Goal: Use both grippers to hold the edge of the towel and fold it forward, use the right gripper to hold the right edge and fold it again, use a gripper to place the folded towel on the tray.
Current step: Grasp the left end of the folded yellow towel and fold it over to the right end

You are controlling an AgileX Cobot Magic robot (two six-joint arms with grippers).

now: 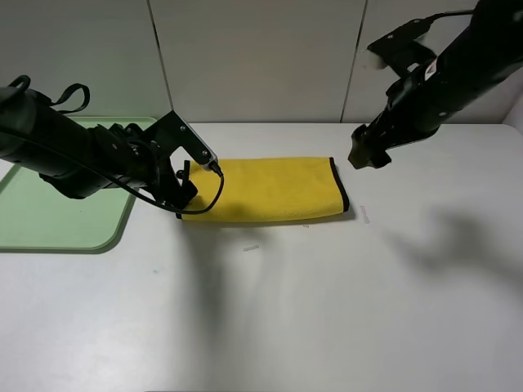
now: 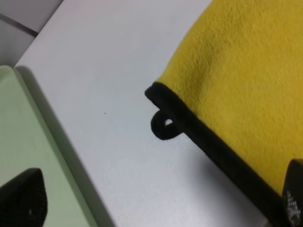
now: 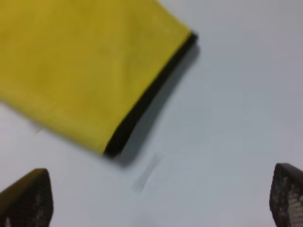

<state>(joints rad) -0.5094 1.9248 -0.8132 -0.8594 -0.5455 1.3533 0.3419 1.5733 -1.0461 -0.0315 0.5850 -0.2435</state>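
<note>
Seen from high up, the folded yellow towel (image 1: pixel 270 189) lies on the white table (image 1: pixel 327 310) right of the green tray (image 1: pixel 49 220), with the left gripper (image 1: pixel 185 187) low at its left end and the right gripper (image 1: pixel 368 155) raised off its right end. The left wrist view shows that gripper spread wide and empty by the corner loop (image 2: pixel 164 125). The right wrist view shows the other likewise, near the edge of the towel (image 3: pixel 147 94).

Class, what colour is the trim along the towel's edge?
Black trim on the yellow towel, clearest in the left wrist view.

The left claw (image 1: pixel 185 184) hides the left end of the towel (image 1: pixel 278 189). The tray (image 1: pixel 65 224) runs off the picture's edge. The right wrist view is blurred.
</note>
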